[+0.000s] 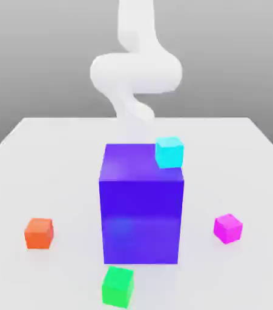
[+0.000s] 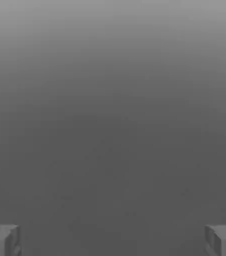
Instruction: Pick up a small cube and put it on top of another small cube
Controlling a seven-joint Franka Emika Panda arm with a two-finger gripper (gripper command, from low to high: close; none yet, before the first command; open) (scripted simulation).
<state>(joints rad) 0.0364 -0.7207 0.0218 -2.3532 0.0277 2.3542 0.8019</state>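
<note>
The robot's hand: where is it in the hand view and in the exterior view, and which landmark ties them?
Hand view: the hand, open, fingers wide apart near two corners.
Exterior view: out of the frame; only the white arm's lower part shows, upper middle, behind the big blue-purple cube.
Shared landmark: none I can confirm.

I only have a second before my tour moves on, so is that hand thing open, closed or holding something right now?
Gripper: open, its two fingers wide apart, with nothing between them.
</note>
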